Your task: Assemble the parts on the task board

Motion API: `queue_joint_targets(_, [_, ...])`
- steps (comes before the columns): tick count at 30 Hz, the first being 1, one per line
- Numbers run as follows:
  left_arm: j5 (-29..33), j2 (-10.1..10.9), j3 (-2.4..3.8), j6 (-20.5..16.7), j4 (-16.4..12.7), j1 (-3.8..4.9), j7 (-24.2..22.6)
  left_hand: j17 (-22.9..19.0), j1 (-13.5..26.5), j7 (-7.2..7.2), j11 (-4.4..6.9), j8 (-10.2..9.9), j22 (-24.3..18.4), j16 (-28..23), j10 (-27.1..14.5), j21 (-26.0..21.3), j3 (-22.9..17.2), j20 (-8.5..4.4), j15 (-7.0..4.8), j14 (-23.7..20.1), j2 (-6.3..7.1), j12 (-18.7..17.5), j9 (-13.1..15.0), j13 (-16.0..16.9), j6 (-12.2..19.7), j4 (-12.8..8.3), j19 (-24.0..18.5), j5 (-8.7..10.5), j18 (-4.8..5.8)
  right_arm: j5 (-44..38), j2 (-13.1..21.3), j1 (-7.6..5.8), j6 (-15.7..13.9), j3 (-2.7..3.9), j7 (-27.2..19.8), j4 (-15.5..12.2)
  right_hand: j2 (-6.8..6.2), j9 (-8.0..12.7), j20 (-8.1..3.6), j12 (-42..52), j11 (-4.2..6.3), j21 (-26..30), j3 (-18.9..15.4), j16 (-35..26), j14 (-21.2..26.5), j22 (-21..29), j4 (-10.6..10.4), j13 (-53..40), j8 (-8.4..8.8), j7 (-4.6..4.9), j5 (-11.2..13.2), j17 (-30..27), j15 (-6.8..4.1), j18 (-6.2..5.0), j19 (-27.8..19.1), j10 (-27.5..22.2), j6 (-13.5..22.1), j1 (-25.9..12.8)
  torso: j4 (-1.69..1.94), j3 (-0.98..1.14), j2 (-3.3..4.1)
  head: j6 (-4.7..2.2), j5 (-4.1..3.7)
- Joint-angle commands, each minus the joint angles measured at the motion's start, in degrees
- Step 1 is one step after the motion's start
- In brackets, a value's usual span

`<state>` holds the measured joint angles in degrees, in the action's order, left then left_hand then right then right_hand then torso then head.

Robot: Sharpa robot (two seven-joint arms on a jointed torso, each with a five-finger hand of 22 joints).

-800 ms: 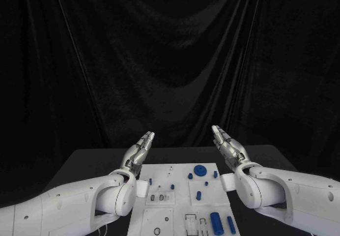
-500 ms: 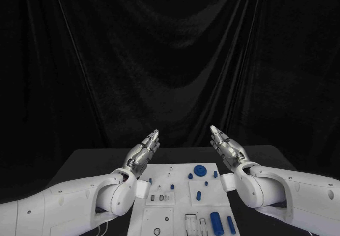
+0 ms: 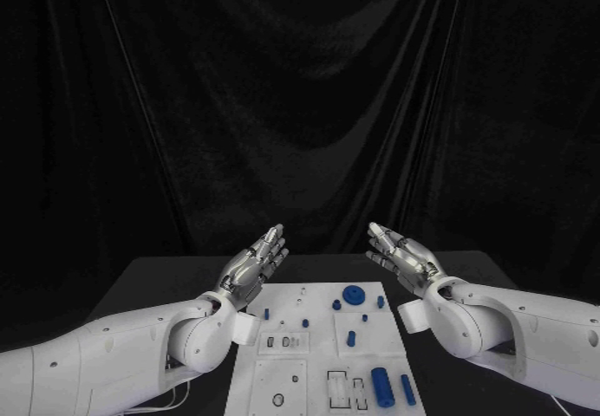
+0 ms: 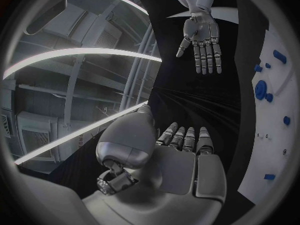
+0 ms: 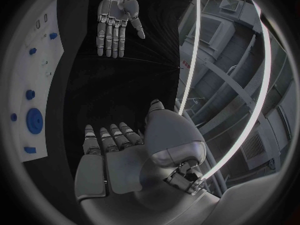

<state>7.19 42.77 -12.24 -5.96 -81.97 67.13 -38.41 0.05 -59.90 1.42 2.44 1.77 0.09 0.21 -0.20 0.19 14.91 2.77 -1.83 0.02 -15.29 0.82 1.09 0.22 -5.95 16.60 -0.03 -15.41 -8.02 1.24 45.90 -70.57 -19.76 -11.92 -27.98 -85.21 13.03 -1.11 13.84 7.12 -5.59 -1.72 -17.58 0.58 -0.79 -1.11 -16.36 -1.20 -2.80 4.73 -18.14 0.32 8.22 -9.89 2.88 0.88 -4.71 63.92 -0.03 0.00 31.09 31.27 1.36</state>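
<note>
left hand (image 3: 254, 262): raised above the far end of the board, flat, fingers straight and apart, holding nothing; its palm faces the other hand
right hand (image 3: 401, 252): raised likewise on the other side, fingers stretched and apart, nothing in it
task board (image 3: 319, 381): lies flat on the black worktop (image 3: 150, 282) between the two arms, running from the near edge to just below the hands
parts (image 3: 354, 295): blue pieces on the board; a round disc-like one at the far end with small pegs beside it, a few small ones mid-board, and a thick cylinder (image 3: 381, 383) with a thinner rod (image 3: 407, 394) at the near right
step in hand: judged to be the very start, with both hands in the air well apart from every part and nothing picked up
next move: one hand would need to come down to a loose part, probably the near-right cylinder or rod, and close on it; the matching seat on the board must be found first
hard to make out: which parts are loose and which already seated cannot be told; the dark outlines and small rings on the near board are too small to read; the arms cover the board's side edges
</note>
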Motion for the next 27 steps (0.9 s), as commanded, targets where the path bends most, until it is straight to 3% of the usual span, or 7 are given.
queue_joint_targets(1, [-2.7, 0.5, 0.07, 3.0, 0.0, 0.01, -5.4, -0.1, -0.7, 0.35, -0.23, -0.1, -0.1, -0.2, 0.2, -0.2, 0.4, 0.61, 0.18, 0.0, -0.12, -0.4, 0.0, -0.1, 0.2, 0.1, 0.0, -0.27, -0.92, -12.4, 0.3, -0.35, 4.9, 0.04, 1.4, 0.7, -0.94, -0.1, 2.20, 1.1, -0.84, -1.2, 0.6, 1.0, -1.6, -0.7, -0.1, -0.1, -0.39, 0.14, -1.2, 0.5, 2.51, 0.16, 2.4, 0.5, -0.5, 2.9, -0.04, 0.00, 0.02, 0.05, 0.05])
queue_joint_targets(5, [-5.5, 1.2, 0.07, 2.9, 0.3, 0.00, -5.7, -0.1, -0.9, 0.38, -0.36, -0.1, -0.1, -0.2, 0.2, -0.2, 0.4, 0.86, 0.38, 0.0, -0.08, -0.4, 0.0, -0.1, 0.0, 0.1, 0.0, -0.42, -1.00, -23.1, 0.4, -1.38, 5.7, 0.04, 2.7, 2.0, -2.67, -0.2, 2.94, 1.5, -1.08, -2.2, 1.0, 1.6, -3.6, -1.1, 0.0, -0.2, -0.94, 1.29, -1.8, 0.7, 3.94, 0.77, 5.5, 1.1, -1.9, 6.9, -0.08, 0.00, 0.12, 0.53, 0.00])
queue_joint_targets(8, [-6.6, 1.7, 0.07, 2.9, 0.6, 0.00, -5.8, -0.1, -1.2, 0.23, -0.49, 0.0, -0.1, -0.2, 0.2, -0.2, 0.3, 1.09, 0.54, 0.0, -0.12, -0.4, 0.0, -0.1, -0.2, 0.0, 0.0, -0.63, -1.08, -32.6, 0.1, -3.01, 7.1, 0.04, 6.9, 3.2, -4.35, -0.6, 3.03, 2.0, -2.40, -4.9, 1.6, 2.7, -9.0, -2.0, 1.0, -0.4, -2.10, 3.32, -4.3, 1.4, 6.08, 2.88, 13.8, 3.0, -5.5, 11.0, -0.05, -0.04, 0.14, 1.32, -0.01])
queue_joint_targets(12, [-7.5, 2.4, 0.07, 3.0, 0.9, 0.00, -5.8, -0.1, -1.7, 0.07, -0.63, 0.0, -0.1, -0.2, 0.2, -0.2, 0.2, 1.27, 0.67, 0.0, -0.14, -0.4, 0.1, -0.1, -0.4, 0.0, 0.0, -1.03, -1.16, -43.7, -0.5, -5.26, 9.8, 0.04, 12.6, 4.4, -4.95, -0.7, 2.92, 2.0, -3.06, -7.8, 1.8, 4.2, -16.0, -2.9, 2.0, -0.4, -2.17, 4.03, -5.1, 2.0, 7.11, 3.99, 24.0, 4.3, -7.0, 12.8, -0.15, -0.03, 0.25, 2.55, 0.19])
queue_joint_targets(15, [-8.8, 3.2, 0.07, 2.9, 1.0, 0.00, -6.0, -0.1, -1.9, 0.03, -0.76, 0.0, -0.1, -0.2, 0.2, -0.2, 0.1, 1.39, 0.77, 0.0, -0.19, -0.4, 0.1, -0.1, -0.4, 0.0, 0.0, -1.26, -1.19, -54.5, -1.1, -7.47, 11.9, 0.04, 16.6, 5.0, -5.41, -1.0, 2.49, 2.3, -3.30, -10.5, 3.0, 8.4, -35.9, -3.3, 5.3, -0.7, -2.59, 4.73, -6.1, 3.8, 5.93, 3.22, 38.0, 7.1, -10.1, 16.5, -0.13, -0.11, 0.62, 3.69, 0.38])
queue_joint_targets(20, [-10.5, 4.5, 0.08, 3.0, 0.9, 0.03, -7.1, -0.1, -3.1, -0.14, -2.01, -0.1, -0.1, -0.2, 0.2, -0.2, -0.1, 2.28, 1.70, 0.0, -0.20, -0.1, 0.0, 0.0, -0.4, 0.0, 0.0, -1.83, -1.18, -70.7, -1.9, -10.40, 13.2, 0.04, 19.4, 5.0, -7.34, -1.9, 1.51, 4.3, -2.95, -10.8, 8.4, 10.4, -52.2, -2.9, 7.8, -1.3, -4.63, 4.05, 0.1, 5.0, 1.19, -0.57, 50.2, 16.9, -20.8, 19.8, -0.05, -0.21, 1.55, 6.29, 0.89])
queue_joint_targets(27, [-12.6, 8.1, 0.09, 1.3, -1.5, 0.85, -9.6, -0.1, -4.3, -1.62, -2.59, 0.3, -0.1, -0.2, 0.3, -0.2, -0.1, 4.32, 2.07, 0.0, -0.04, 0.5, 0.2, 0.1, -1.8, 0.0, 0.0, -2.35, -2.13, -86.3, -2.6, -13.78, 14.9, 0.05, 22.6, 3.2, -10.23, -2.7, -1.22, 5.1, -2.99, -7.7, 13.1, 8.4, -61.7, -2.7, 10.1, -2.4, -4.89, 1.15, 2.7, 5.1, -1.64, -0.66, 59.5, 34.3, -31.9, 20.9, 0.12, -0.51, 4.51, 8.04, 0.58])
